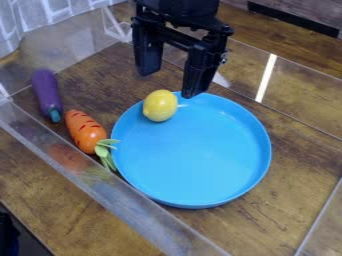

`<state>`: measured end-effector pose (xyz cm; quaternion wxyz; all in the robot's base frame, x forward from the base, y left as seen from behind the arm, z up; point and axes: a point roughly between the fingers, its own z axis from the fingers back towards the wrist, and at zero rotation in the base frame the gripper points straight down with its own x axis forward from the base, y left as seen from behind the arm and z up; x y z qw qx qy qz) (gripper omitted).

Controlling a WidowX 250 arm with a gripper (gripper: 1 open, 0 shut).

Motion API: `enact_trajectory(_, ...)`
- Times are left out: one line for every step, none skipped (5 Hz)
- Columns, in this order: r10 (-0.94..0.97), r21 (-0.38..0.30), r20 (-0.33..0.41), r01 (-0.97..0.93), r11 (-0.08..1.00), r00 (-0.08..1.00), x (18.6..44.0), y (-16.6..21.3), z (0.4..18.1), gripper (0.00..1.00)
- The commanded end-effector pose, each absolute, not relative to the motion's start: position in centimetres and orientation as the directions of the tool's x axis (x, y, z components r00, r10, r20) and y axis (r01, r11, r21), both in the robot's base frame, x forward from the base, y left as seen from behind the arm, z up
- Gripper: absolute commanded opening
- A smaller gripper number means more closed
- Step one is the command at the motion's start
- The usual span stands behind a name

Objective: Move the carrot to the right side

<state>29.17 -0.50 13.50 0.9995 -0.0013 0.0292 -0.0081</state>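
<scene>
The carrot (86, 131), orange with dark ridges and a green top, lies on the wooden table just left of the blue plate (201, 165). Its green top touches the plate's left rim. My gripper (171, 80) hangs above the back edge of the plate, pointing down, open, with nothing between its black fingers (197, 74). It stands up and to the right of the carrot, well apart from it.
A yellow lemon (160, 105) rests on the plate's back left part, under the gripper. A purple eggplant (48, 94) lies left of the carrot. A clear plastic wall (80, 180) runs along the table's front left side.
</scene>
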Motion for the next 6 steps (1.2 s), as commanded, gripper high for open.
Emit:
enact_trajectory(-0.026, -0.005, -0.070, 0.026, 1.000, 0.997, 29.7, -0.1, 12.5, 1.00)
enact_trajectory(-0.057, -0.006, -0.080, 0.056, 0.998, 0.995, 29.2, 0.4, 11.7, 1.00)
enact_trajectory(-0.134, -0.004, -0.087, 0.134, 0.991, 0.987, 28.2, 2.0, 10.9, 1.00)
enact_trajectory(-0.209, 0.005, -0.081, 0.211, 0.978, 0.974, 26.4, 4.2, 10.6, 1.00)
enact_trajectory(-0.288, 0.026, -0.074, 0.291, 0.956, 0.955, 25.7, 6.0, 10.3, 1.00)
enact_trajectory(-0.334, 0.049, -0.071, 0.338, 0.940, 0.940, 25.8, 6.9, 10.0, 1.00)
